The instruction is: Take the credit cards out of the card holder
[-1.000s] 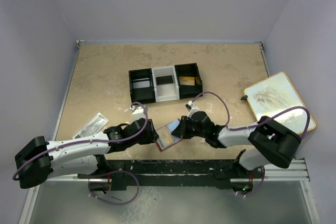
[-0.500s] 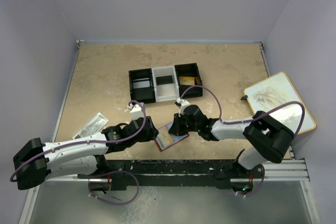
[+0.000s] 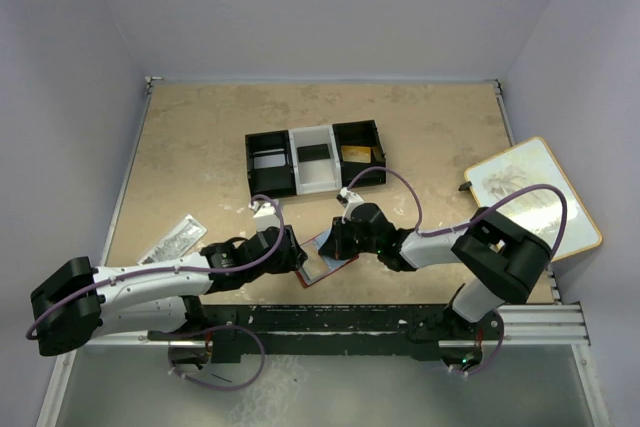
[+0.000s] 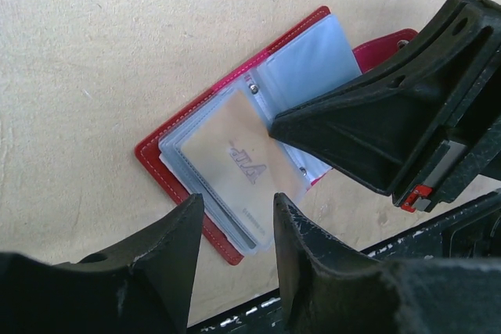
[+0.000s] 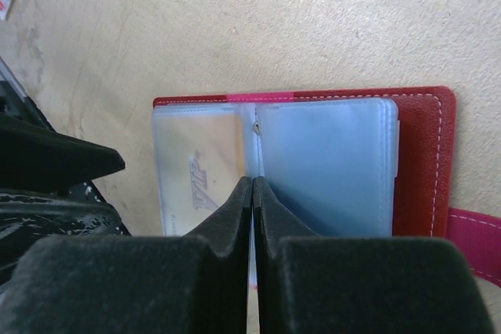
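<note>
Two tools at the card holder (image 5: 423,170): right tool (image 5: 252,185) clenched over its fold, left tool (image 4: 236,201) half-parted over its edge.

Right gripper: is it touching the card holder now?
Cannot tell. In the right wrist view the shut right gripper ends over the fold of the card holder, but neither wrist view shows contact or a gap plainly.

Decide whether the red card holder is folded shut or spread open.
Spread open: the card holder lies flat, its pale inside facing up on both sides of the spine.
</note>
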Robot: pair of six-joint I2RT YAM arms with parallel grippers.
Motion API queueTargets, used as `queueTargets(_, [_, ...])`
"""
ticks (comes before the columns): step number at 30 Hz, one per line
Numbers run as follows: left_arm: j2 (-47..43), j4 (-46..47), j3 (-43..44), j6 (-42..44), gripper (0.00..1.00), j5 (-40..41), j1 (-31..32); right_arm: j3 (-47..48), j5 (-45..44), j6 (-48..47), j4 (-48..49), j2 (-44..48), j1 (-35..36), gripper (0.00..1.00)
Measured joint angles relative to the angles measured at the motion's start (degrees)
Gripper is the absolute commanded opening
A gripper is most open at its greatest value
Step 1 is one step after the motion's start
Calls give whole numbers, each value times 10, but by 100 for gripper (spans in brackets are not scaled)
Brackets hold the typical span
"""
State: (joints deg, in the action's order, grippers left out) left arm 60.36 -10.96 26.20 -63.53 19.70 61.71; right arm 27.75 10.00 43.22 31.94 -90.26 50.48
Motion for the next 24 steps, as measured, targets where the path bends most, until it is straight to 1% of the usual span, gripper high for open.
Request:
queueTargets(5, [2, 37, -21, -12, 39, -5, 6, -23, 1, 27, 49, -6, -2, 2])
queueTargets(9, [8, 64, -33, -34, 39, -5, 9, -30, 2, 39, 69, -10, -3, 2])
queueTargets(16, [12, 86, -64, -86, 39, 5, 21, -31, 1, 46, 75, -12, -4, 2])
queueTargets(24, [14, 120, -73, -111, 39, 24, 39, -33, 1, 47, 78, -13, -3, 2])
